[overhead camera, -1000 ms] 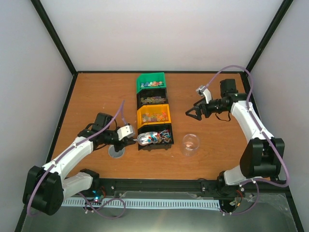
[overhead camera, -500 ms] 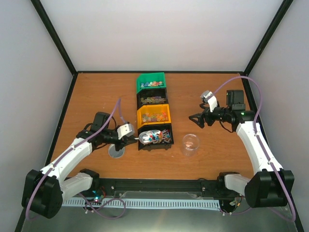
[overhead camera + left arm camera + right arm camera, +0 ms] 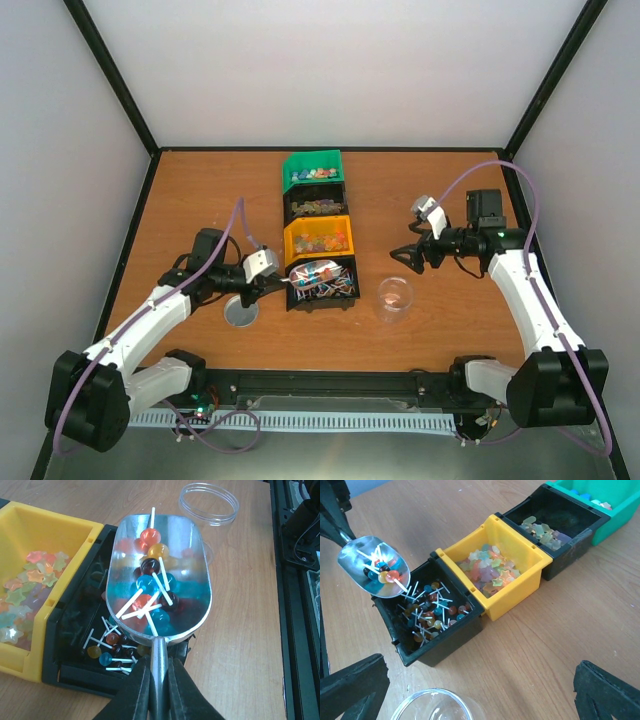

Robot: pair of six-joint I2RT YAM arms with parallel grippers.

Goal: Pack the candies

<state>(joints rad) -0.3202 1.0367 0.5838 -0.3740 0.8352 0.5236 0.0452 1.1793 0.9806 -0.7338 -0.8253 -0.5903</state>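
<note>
The candies here are small lollipops, and several lie in a silver scoop (image 3: pixel 160 580) that hangs above the nearest black bin (image 3: pixel 75 650). More lollipops (image 3: pixel 427 612) lie loose in that bin. My left gripper (image 3: pixel 159 680) is shut on the scoop's handle; from above the scoop (image 3: pixel 312 272) sits over the bin's left part. A clear jar (image 3: pixel 394 296) stands open to the right of the bin. My right gripper (image 3: pixel 405 258) hovers open just behind the jar (image 3: pixel 432 707), with nothing between its fingers (image 3: pixel 355 685).
A row of bins runs back from the black one: yellow (image 3: pixel 318 240) with star sweets, a second black one (image 3: pixel 316 206), then green (image 3: pixel 314 168). A round silver lid (image 3: pixel 240 313) lies under my left arm.
The scoop has come up out of the black bin, loaded with lollipops. My right gripper has moved nearer, towards the jar, still open.
</note>
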